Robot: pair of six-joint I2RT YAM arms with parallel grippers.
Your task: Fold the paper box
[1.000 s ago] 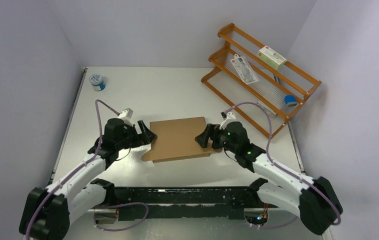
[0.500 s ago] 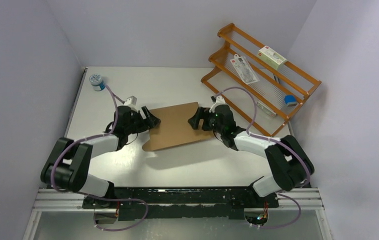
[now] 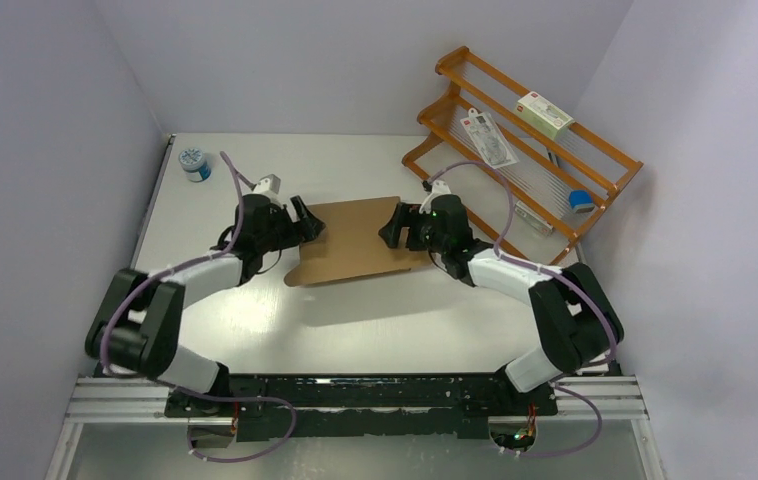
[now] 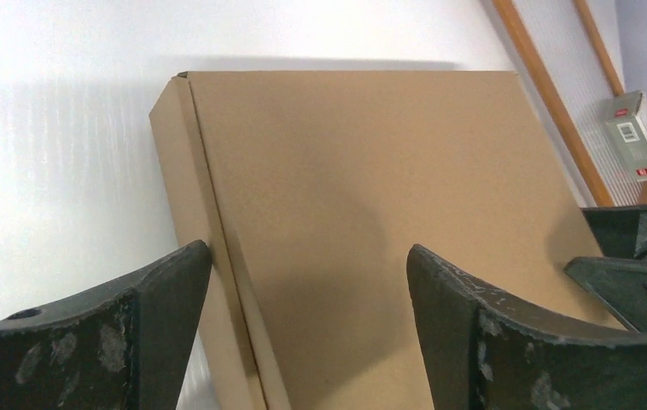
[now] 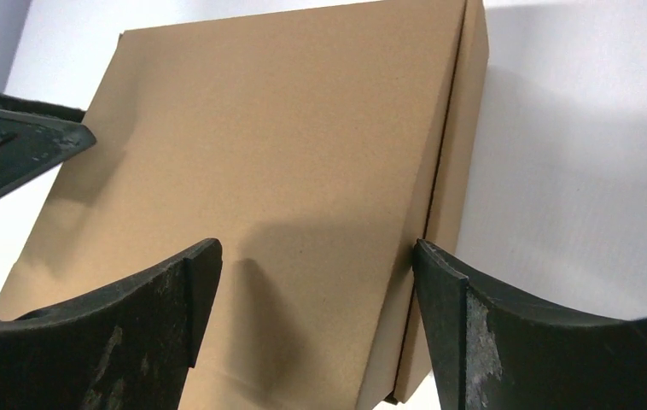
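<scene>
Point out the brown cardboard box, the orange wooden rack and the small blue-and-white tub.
Brown cardboard box (image 3: 355, 245): top view, its flat top.
Orange wooden rack (image 3: 605, 140): top view, upper rail.
Small blue-and-white tub (image 3: 194, 162): top view, its lid.

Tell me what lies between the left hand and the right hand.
Only the flat brown cardboard paper box lies between the left hand and the right hand. The top external view shows this best.
</scene>
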